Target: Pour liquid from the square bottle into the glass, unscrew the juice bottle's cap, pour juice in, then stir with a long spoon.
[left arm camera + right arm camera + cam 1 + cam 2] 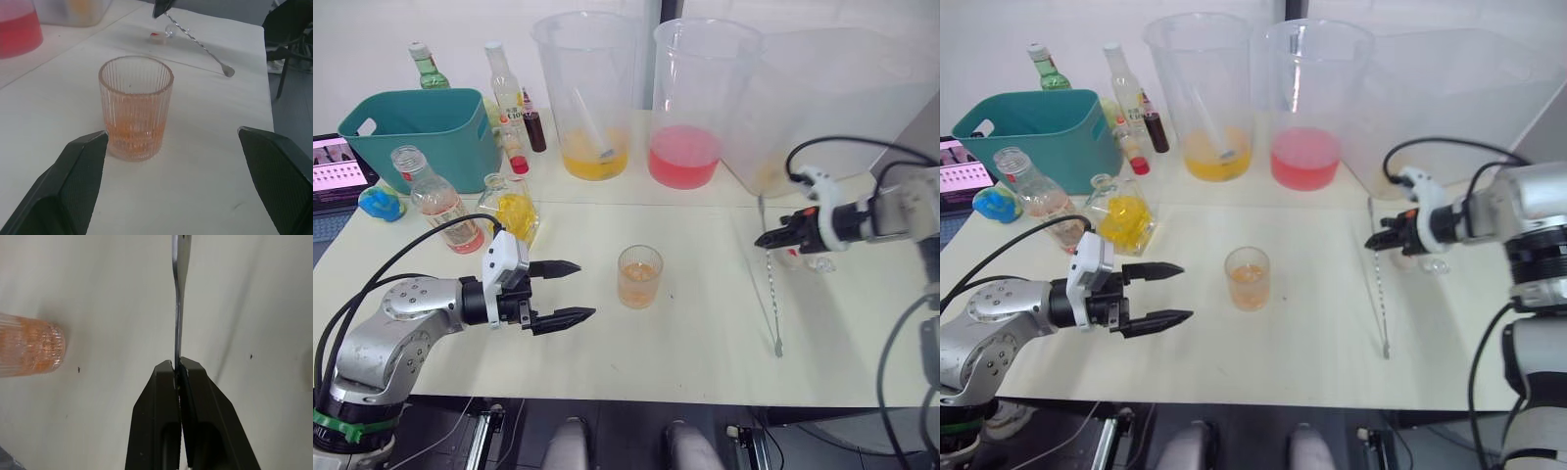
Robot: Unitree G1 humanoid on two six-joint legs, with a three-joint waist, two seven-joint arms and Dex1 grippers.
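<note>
The glass [639,277] stands mid-table with a little orange-pink liquid in it. My left gripper [585,290] is open and level with it, just to its left, not touching. My right gripper [760,239] is shut on the upper shaft of the long spoon [771,294], whose small bowl [228,72] is down at the table. The juice bottle's cap [156,36] and a clear stopper [819,262] lie just right of that gripper. The square bottle [514,211] and the uncapped juice bottle [440,204] stand at the left.
Two huge beakers, one with yellow liquid [592,98] and one with pink [690,103], stand at the back beside a translucent tub [842,98]. A teal bin [421,132], tall bottles [505,93], a small dark-red bottle [534,127] and a laptop [333,166] crowd the back left.
</note>
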